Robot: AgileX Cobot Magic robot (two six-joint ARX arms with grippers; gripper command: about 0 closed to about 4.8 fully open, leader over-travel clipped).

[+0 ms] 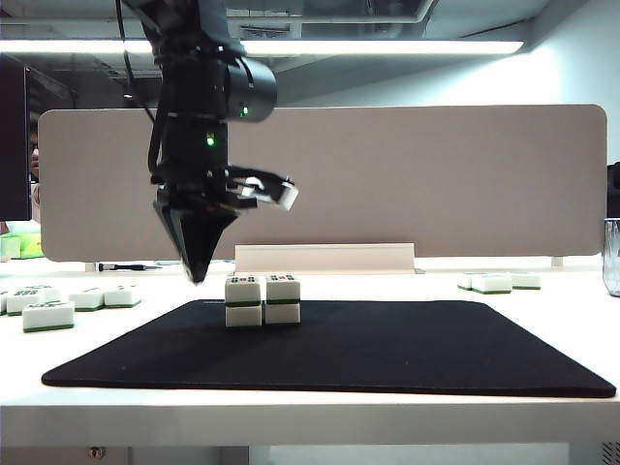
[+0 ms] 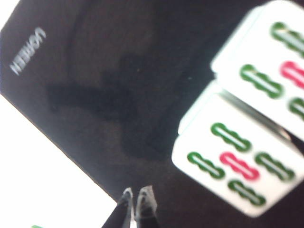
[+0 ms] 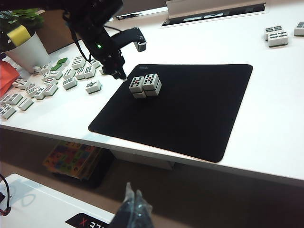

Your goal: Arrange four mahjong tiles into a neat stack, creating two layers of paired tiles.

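The four mahjong tiles (image 1: 263,301) stand as a stack of two layers of two near the back left of the black mat (image 1: 387,349). The top pair (image 2: 237,164) shows green and red bar marks. My left gripper (image 1: 199,275) points down, shut and holding nothing, a little left of the stack and just above the mat's far edge. Its fingertips (image 2: 145,195) are pressed together over the mat (image 2: 118,71). From the right wrist view the stack (image 3: 145,85) and the left gripper (image 3: 120,75) lie far off. My right gripper (image 3: 133,192) is shut and holds nothing, out in front of the table and higher than its top.
Loose tiles lie on the white table left of the mat (image 1: 48,315) (image 3: 47,83), and a few more at the right (image 1: 499,282). A white cup (image 3: 28,50) stands at the far left. A white board (image 1: 436,184) closes off the back, and a glass (image 1: 611,257) is at the right edge.
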